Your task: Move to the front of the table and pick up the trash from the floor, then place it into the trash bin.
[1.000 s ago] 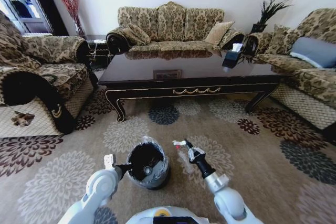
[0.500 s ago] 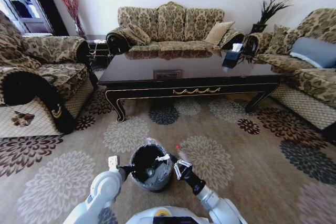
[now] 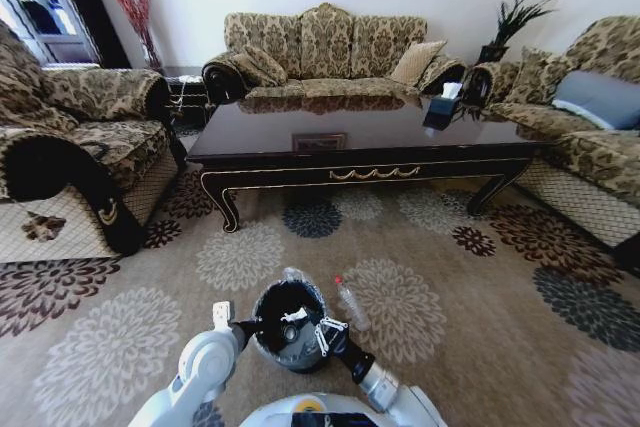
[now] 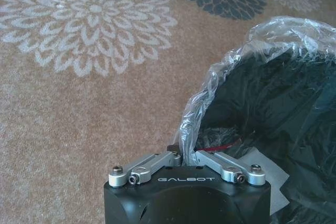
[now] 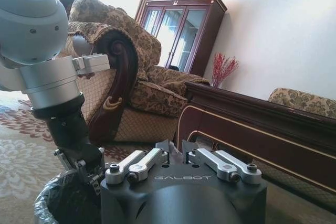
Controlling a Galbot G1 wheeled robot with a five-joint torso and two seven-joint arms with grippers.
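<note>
One clear bottle (image 3: 349, 301) with a red cap lies on the floor (image 3: 480, 327) just beside the trash bin (image 3: 290, 323), on the side toward our right arm. We see the bin standing on the flowered carpet, well short of the table's (image 3: 360, 142) front edge, sofas ringing the room. Our left claw (image 4: 182, 157) is clamped on the bin's plastic liner at its rim. Our right claw (image 3: 322, 331), fingers together, has swung from beside the bottle to above the bin's mouth.
</note>
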